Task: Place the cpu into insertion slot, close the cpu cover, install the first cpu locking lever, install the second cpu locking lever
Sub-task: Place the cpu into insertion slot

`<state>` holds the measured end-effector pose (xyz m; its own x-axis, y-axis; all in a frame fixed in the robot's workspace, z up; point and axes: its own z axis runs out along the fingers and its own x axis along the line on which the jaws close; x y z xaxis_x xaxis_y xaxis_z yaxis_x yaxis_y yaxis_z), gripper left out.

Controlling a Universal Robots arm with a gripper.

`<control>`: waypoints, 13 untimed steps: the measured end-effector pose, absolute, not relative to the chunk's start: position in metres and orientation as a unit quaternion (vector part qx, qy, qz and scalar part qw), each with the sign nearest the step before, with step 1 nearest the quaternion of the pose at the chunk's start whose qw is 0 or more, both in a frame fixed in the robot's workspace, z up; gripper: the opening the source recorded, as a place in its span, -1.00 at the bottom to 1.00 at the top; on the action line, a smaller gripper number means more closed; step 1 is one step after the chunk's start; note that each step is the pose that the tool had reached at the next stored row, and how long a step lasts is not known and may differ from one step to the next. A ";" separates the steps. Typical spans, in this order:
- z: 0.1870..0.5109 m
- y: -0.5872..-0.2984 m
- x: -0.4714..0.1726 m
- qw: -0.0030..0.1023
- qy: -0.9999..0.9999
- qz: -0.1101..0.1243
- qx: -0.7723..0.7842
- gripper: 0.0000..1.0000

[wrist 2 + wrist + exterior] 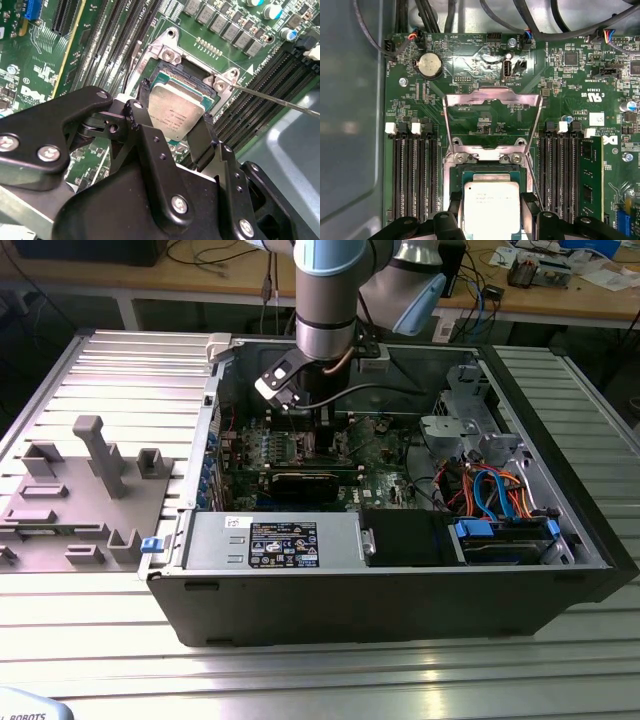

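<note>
Two black claw fingers (141, 114) clamp one cpu (177, 112) by opposite edges, so the claw (491, 202) is closed on it. Silvery, square and flat, the chip lies over the single insertion slot (176, 75), mid-board; seating cannot be confirmed. One cpu cover (492, 95) stands swung open. Memory slots (412, 175) crowd both sides.

Printed labels and board markings inside an open desktop computer.
A black label (283, 544) with white print sits on the power supply housing (210, 540), with a small white sticker (236, 523) just above it. White lettering covers the green motherboard (560, 80), which also carries a white square sticker (596, 119). Faint lines of print mark the cpu (491, 202). A white triangle (249, 68) is printed near the insertion slot (186, 75).
</note>
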<state>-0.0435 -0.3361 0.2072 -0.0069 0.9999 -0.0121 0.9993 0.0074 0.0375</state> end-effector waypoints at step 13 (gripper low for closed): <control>0.196 -0.336 -0.043 0.018 0.710 0.009 0.704 0.09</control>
